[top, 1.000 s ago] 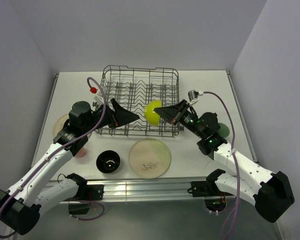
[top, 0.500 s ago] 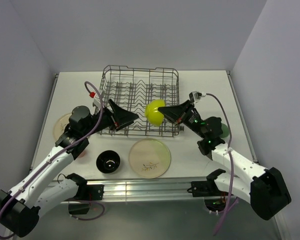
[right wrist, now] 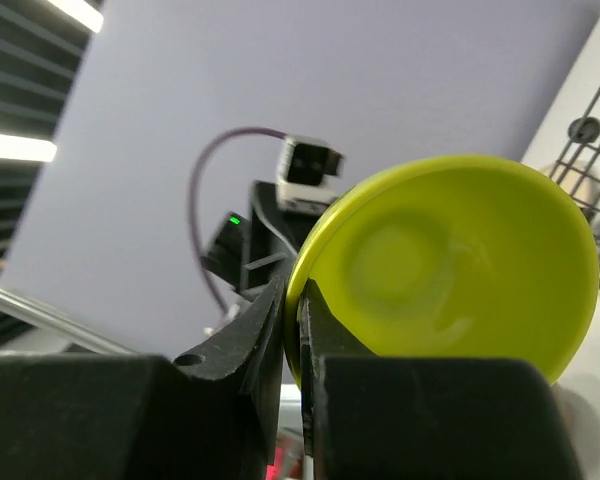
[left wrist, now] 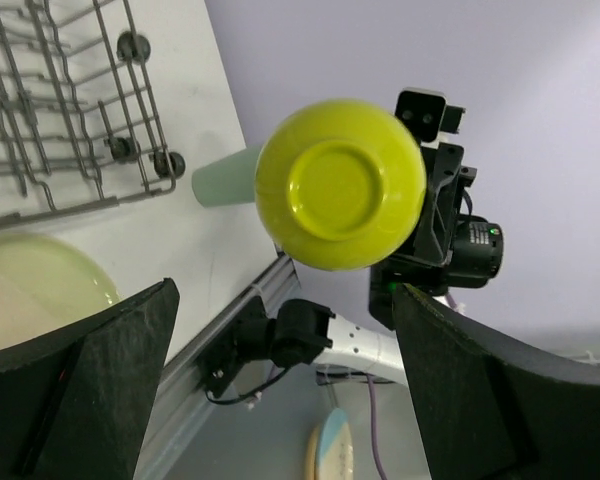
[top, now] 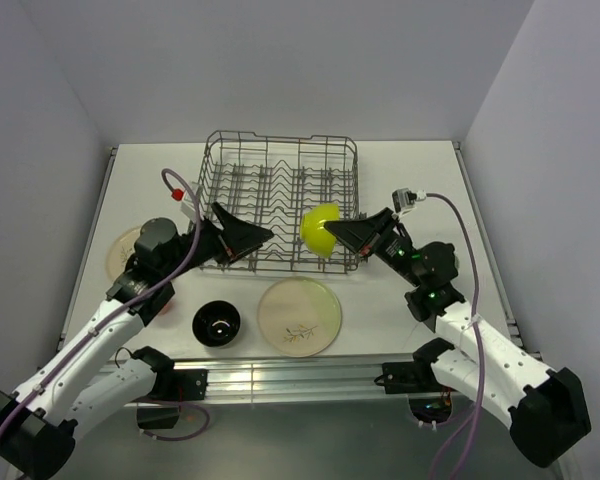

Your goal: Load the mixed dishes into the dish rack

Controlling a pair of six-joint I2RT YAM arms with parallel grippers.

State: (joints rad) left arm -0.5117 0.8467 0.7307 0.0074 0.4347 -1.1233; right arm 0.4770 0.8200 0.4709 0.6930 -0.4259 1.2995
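Your right gripper point(top: 336, 226) clamps the rim of the glossy lime-green bowl point(top: 320, 229), held on edge over the near-right corner of the grey wire dish rack point(top: 270, 180), base facing your wide-open, empty left gripper point(top: 264, 237)

White table point(top: 410, 180), aluminium rail point(top: 280, 375) along its near edge, pale walls point(top: 280, 60).
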